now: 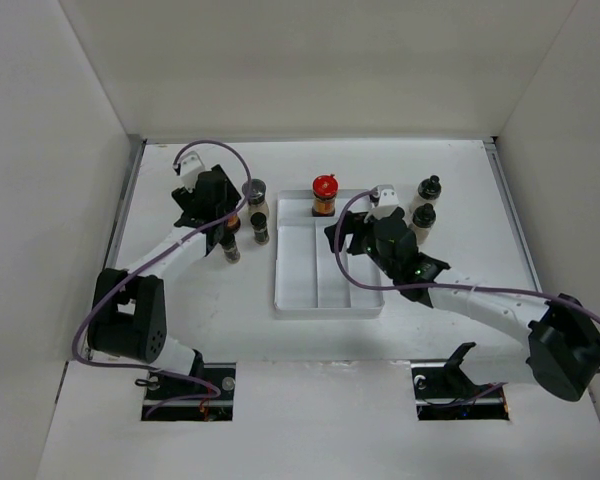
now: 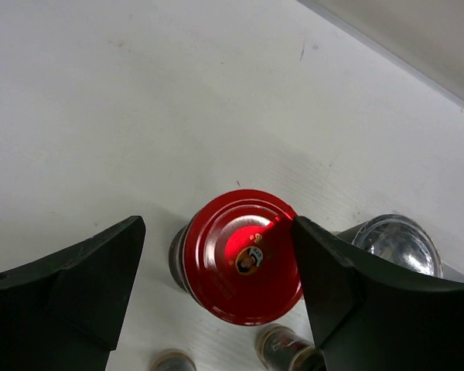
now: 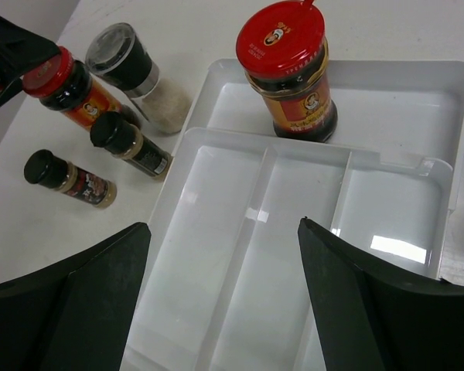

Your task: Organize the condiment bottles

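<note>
My left gripper (image 2: 218, 232) is open and straddles a red-capped jar (image 2: 243, 255) standing on the table. Its right finger sits at the cap's edge and its left finger is apart. In the top view the left gripper (image 1: 212, 212) hides that jar. A grey-lidded jar (image 2: 394, 243) stands just right of it, with two slim dark jars (image 2: 282, 348) below. My right gripper (image 3: 224, 228) is open and empty above the white tray (image 3: 240, 255). A second red-capped jar (image 3: 286, 69) stands in the tray's far compartment. Two black-capped pale jars (image 1: 429, 190) stand right of the tray.
The tray (image 1: 300, 290) lies at mid-table with its three long compartments holding nothing. The grey-lidded jar (image 1: 254, 195) and the slim jars (image 1: 260, 228) crowd between the left gripper and the tray's left rim. White walls enclose the table on three sides.
</note>
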`<act>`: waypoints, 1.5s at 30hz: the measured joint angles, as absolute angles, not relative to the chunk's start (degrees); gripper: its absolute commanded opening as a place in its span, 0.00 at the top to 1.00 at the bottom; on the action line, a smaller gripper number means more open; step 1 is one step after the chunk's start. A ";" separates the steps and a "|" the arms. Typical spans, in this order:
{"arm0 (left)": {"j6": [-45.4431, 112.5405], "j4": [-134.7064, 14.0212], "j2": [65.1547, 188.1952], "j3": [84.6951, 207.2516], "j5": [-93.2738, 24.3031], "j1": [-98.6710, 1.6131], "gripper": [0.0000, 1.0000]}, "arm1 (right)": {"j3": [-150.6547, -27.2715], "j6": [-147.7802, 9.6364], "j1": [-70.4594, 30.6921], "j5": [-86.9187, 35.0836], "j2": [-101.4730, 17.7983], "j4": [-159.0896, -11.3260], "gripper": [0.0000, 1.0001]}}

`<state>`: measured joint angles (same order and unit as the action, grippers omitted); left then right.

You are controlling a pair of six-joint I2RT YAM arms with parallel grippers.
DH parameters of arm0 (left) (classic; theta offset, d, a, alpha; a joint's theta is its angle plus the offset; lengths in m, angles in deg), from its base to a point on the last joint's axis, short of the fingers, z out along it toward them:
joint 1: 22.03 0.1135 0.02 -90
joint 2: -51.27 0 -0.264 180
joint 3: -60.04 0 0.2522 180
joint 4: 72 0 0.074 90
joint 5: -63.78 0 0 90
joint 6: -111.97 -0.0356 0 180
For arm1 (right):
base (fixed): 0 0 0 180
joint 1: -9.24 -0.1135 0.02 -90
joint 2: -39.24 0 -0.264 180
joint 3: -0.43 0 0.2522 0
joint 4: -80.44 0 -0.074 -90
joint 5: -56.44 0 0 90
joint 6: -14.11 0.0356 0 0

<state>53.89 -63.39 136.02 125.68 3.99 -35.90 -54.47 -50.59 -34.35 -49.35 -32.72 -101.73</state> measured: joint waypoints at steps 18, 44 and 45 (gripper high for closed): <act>53.74 -67.04 132.11 121.31 3.27 -38.74 0.21 | -54.47 -50.61 -34.68 -48.04 -35.21 -101.88 0.14; 49.59 -64.00 127.65 118.64 10.42 -40.73 0.71 | -54.47 -50.59 -34.72 -47.62 -35.43 -101.97 0.11; 49.48 -64.06 127.43 118.64 10.68 -40.99 0.71 | -54.47 -50.59 -34.72 -47.60 -35.43 -101.99 0.11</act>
